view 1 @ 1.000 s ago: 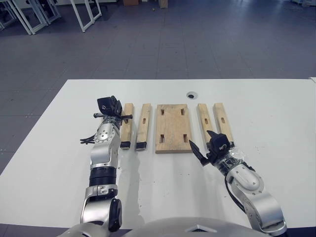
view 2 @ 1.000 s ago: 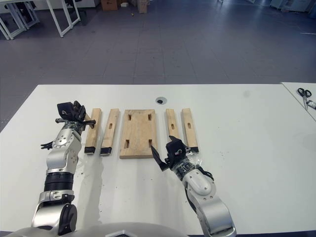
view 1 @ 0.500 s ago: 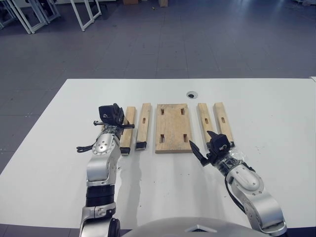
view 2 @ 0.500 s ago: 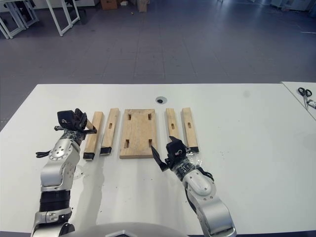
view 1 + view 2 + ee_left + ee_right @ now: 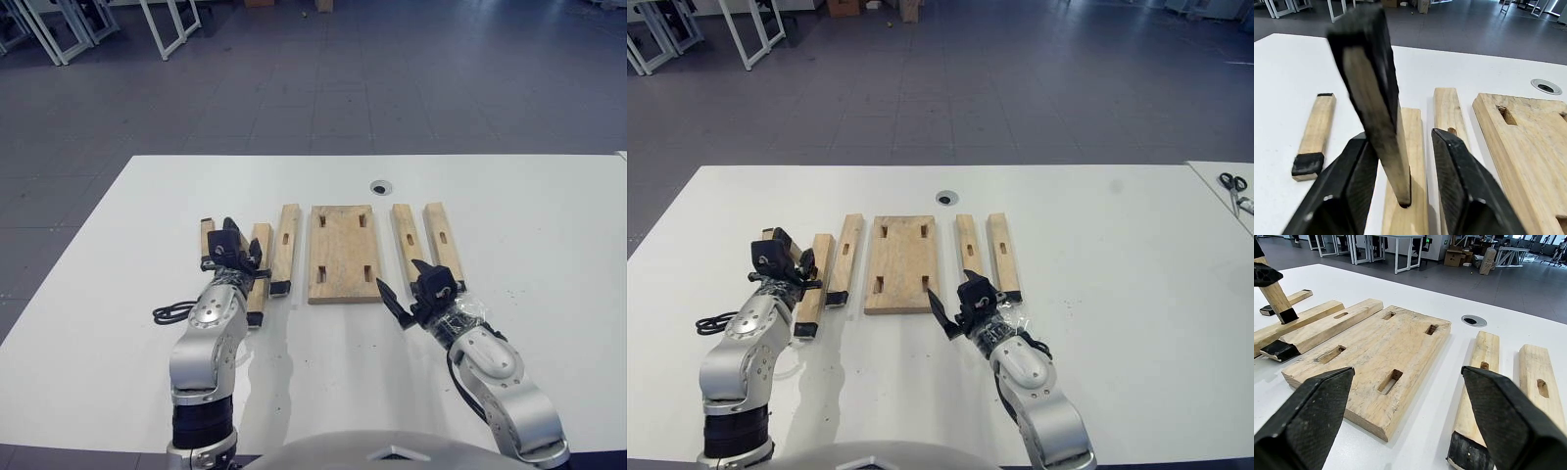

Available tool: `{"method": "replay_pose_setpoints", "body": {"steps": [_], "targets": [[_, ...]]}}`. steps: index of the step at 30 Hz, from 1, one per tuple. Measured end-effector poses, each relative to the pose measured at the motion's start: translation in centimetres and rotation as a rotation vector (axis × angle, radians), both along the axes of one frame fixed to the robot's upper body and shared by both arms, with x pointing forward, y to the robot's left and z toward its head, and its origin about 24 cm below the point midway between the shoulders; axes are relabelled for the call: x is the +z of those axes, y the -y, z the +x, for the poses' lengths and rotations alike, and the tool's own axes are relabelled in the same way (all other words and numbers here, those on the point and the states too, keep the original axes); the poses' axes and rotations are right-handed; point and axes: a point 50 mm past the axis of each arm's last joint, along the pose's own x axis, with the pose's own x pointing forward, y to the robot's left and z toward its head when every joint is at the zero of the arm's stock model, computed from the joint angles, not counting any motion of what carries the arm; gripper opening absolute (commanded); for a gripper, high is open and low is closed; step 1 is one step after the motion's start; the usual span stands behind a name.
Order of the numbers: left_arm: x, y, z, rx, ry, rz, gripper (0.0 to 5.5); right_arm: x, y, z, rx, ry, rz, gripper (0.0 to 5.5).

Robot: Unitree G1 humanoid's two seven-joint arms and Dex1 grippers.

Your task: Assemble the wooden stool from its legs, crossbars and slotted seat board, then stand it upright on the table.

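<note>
While the crossbar (image 5: 1376,107) stands with its foot in the slot of the outer leg (image 5: 261,269), at 9 o'clock of the board (image 5: 343,253), it is not plumb. Its long axis runs near upright, with the top leaning back toward 6 o'clock. The left gripper (image 5: 1400,136) is opening its fingers around it, letting go.

Pushed down at that slant, the end will likely bind in the slot or lever the leg up. Nothing pins that leg, so it may also skid against its neighbour (image 5: 285,245), just beside it at 3 o'clock. Both, like the board, lie flat, long axes 12 to 6.

The right gripper (image 5: 402,284), at 5 o'clock of the board, hangs spread wide and empty, too far off to steady the leg. A spare crossbar (image 5: 1315,129) lies at 9 o'clock of the outer leg.
</note>
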Motion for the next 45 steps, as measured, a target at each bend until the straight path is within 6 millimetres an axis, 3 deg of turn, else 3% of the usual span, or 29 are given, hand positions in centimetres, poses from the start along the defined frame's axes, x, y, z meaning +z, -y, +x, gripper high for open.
{"method": "replay_pose_setpoints", "body": {"steps": [4, 13, 16, 21, 25, 28, 31, 35, 37, 39, 42, 45], "targets": [[4.1, -0.3, 1.5, 0.004, 0.151, 0.082, 2.27, -0.1, 0.0, -0.1, -0.004, -0.004, -0.001, 4.03], [12.9, -1.0, 4.4, -0.010, 0.394, 0.080, 2.27, -0.3, 0.0, -0.2, -0.013, -0.014, 0.005, 4.03], [12.1, -2.0, 5.6, 0.001, 0.343, 0.034, 2.27, -0.3, 0.0, -0.2, -0.012, -0.016, 0.005, 4.03], [4.7, -2.2, 5.4, -0.024, 0.099, -0.039, 2.27, -0.1, -0.1, 0.1, -0.008, -0.004, 0.004, 4.03], [4.3, -1.4, 5.4, -0.071, 0.132, -0.026, 2.27, -0.1, 0.0, 0.2, -0.009, -0.004, 0.004, 4.03], [4.3, -2.4, 5.6, -0.053, 0.133, 0.016, 2.27, -0.1, -0.1, 0.2, -0.012, -0.004, 0.007, 4.03], [5.7, -3.2, 5.9, -0.029, 0.170, -0.004, 2.27, -0.1, -0.1, 0.2, -0.017, -0.003, 0.010, 4.03], [13.7, -1.5, 5.3, -0.097, 0.484, 0.003, 2.77, -0.3, 0.0, 0.0, -0.025, -0.012, 0.011, 4.03], [15.1, -0.5, 3.0, -0.144, 0.560, 0.023, 3.15, -0.4, 0.1, -0.3, -0.032, -0.022, 0.009, 4.03], [12.6, -0.1, 0.6, -0.154, 0.489, 0.038, 3.51, -0.5, 0.2, -0.5, -0.039, -0.025, 0.009, 4.03], [6.7, 0.5, -4.4, -0.169, 0.250, 0.033, 4.03, -0.7, 0.4, -0.8, -0.053, -0.039, 0.006, 4.03], [2.3, 1.1, -9.4, -0.156, 0.003, -0.003, 4.13, -0.8, 0.5, -1.0, -0.056, -0.045, 0.003, 4.03]]}}
